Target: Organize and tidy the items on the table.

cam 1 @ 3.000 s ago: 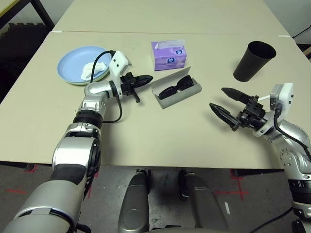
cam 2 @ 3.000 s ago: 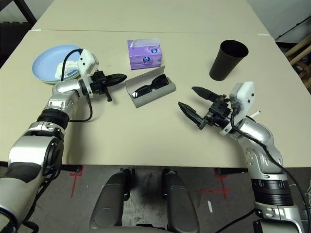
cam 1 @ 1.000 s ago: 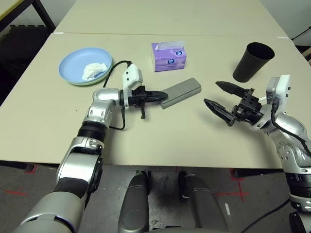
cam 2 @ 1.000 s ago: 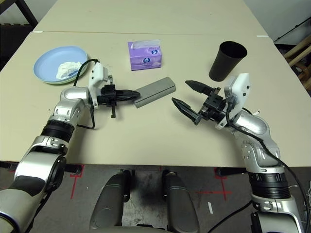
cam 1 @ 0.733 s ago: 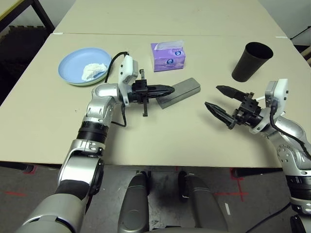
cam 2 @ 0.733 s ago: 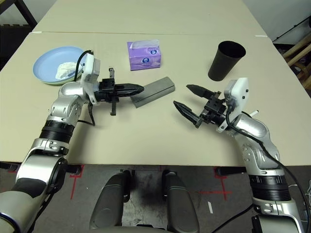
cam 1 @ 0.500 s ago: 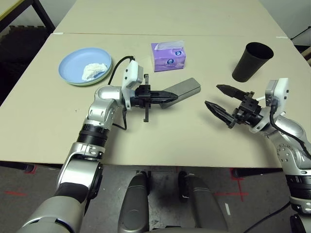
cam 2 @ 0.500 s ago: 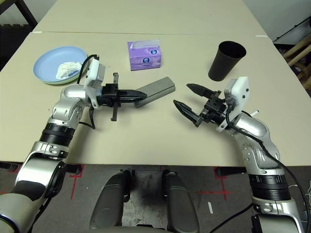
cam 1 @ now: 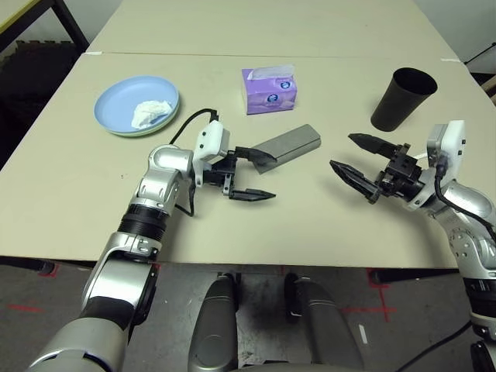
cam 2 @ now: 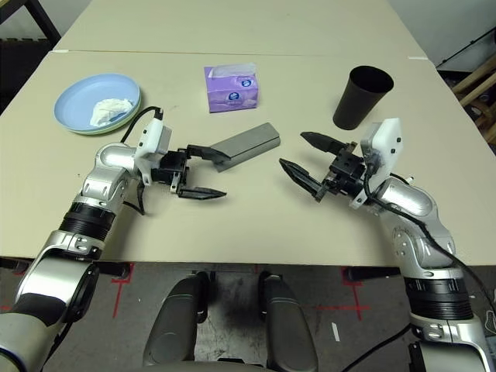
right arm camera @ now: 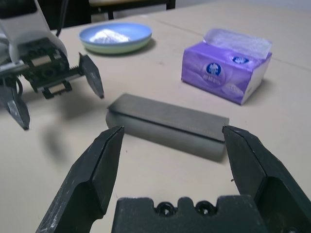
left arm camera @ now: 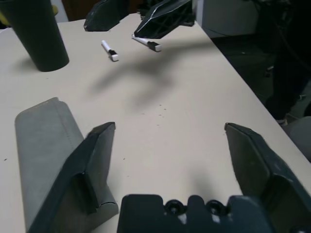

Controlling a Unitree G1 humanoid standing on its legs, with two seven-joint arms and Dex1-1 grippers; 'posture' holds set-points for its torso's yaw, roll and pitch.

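L gripper [cam 1: 256, 173] spread wide, one finger at the closed grey oblong glasses case [cam 1: 288, 146].
Case lies mid cream-beige table [cam 1: 256, 225], nr purple tissue box [cam 1: 269, 89]; R gripper [cam 1: 357, 156] also wide apart, empty.

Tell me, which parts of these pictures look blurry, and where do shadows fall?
Left wrist view: the tall black cup looks soft, and a blurred shadow lies on the cream-beige table. Right wrist view: the far light blue plate is soft, and the grey oblong glasses case is sharper.
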